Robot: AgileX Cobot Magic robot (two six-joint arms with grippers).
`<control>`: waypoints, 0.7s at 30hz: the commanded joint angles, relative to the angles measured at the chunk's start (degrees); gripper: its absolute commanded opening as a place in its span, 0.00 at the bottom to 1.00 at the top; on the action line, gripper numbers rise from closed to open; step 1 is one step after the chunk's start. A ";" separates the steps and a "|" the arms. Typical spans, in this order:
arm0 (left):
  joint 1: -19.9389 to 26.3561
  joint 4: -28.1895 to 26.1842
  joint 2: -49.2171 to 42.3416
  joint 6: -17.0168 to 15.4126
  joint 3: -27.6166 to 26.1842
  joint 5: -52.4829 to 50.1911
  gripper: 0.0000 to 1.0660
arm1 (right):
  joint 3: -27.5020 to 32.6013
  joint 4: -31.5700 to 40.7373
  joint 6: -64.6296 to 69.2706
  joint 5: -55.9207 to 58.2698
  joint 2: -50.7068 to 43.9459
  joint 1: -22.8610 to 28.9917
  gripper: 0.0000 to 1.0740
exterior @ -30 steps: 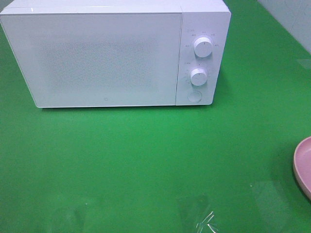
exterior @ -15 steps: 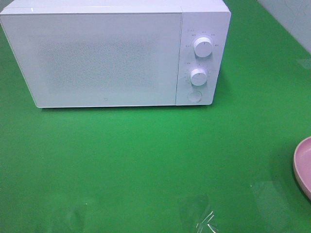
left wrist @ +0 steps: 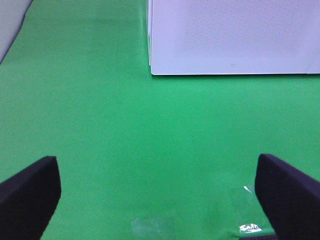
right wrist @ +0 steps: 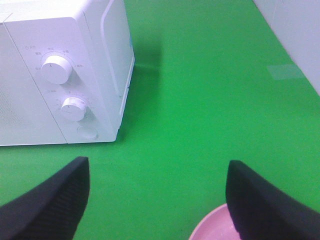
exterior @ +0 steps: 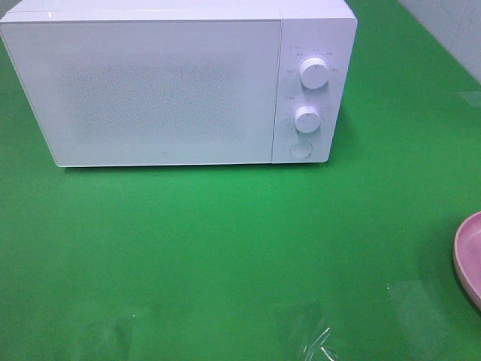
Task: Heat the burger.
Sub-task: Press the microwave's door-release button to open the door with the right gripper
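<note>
The burger is out of view in every frame. A white microwave (exterior: 176,83) stands at the back of the green table with its door shut; it also shows as the microwave (left wrist: 232,37) in the left wrist view and the microwave (right wrist: 60,75) in the right wrist view. Two knobs (exterior: 313,73) and a round button (exterior: 301,149) sit on its right panel. My left gripper (left wrist: 160,197) is open over bare green surface, short of the microwave's front. My right gripper (right wrist: 157,200) is open too, with a pink plate (right wrist: 215,225) just below its fingers. Neither gripper shows in the high view.
The pink plate (exterior: 470,256) lies at the table's right edge, partly cut off. A white wall (exterior: 451,30) runs along the far right. Clear tape patches (exterior: 316,338) shine on the green surface near the front.
</note>
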 commanded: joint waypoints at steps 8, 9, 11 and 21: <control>-0.29 -0.06 -1.20 0.00 0.23 -0.97 0.92 | 0.17 0.17 -0.06 -15.41 12.61 0.00 0.68; -0.29 -0.06 -1.20 0.00 0.23 -0.97 0.92 | 0.17 0.17 -0.06 -15.41 12.61 0.00 0.68; -0.29 -0.06 -1.20 0.00 0.23 -0.97 0.92 | 0.17 0.11 -0.06 -19.08 15.24 0.00 0.68; -0.29 -0.06 -1.20 0.00 0.23 -0.97 0.92 | 0.23 0.00 -0.40 -35.01 29.05 0.00 0.68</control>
